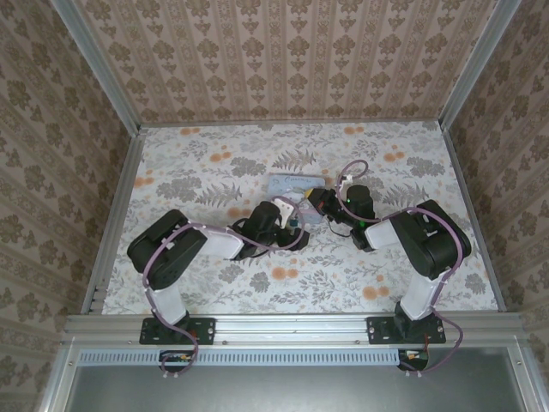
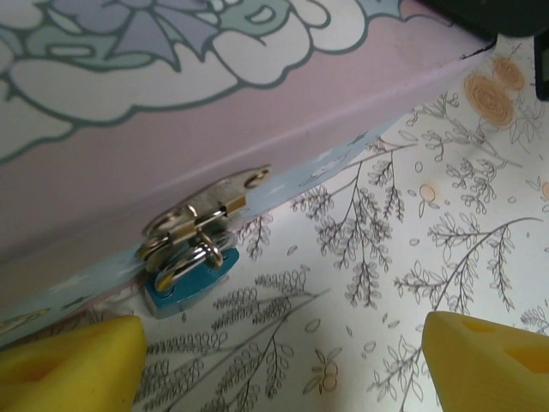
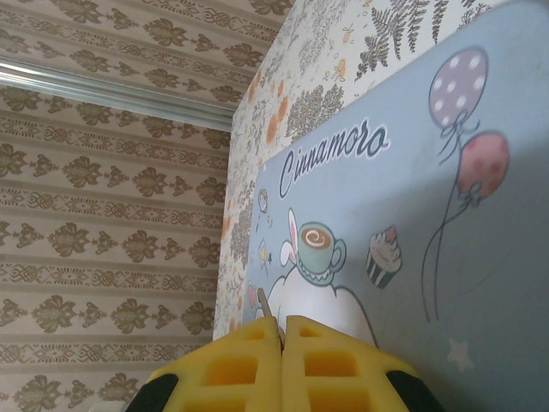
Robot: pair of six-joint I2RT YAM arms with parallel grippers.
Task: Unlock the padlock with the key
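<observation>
The tiny teal padlock [image 2: 193, 283] hangs by its metal shackle from the silver hasp [image 2: 210, 206] on the front wall of the cartoon-printed tin [image 2: 171, 129]. It rests against the floral table. My left gripper [image 2: 279, 365] is open just in front of it, with the lock near the left fingertip [image 2: 73, 365] and nothing between the pads. My right gripper [image 3: 282, 324] is shut on the key [image 3: 267, 304], whose thin metal tip pokes out above the pads. It hovers over the tin's pale blue lid [image 3: 412, 215]. From above, both grippers [image 1: 287, 216] [image 1: 320, 202] meet at the tin [image 1: 296, 186].
The floral tabletop [image 1: 214, 172] is enclosed by wallpapered walls with aluminium rails along the left side [image 1: 116, 215] and the right side. Open table lies to the left, to the right and behind the tin.
</observation>
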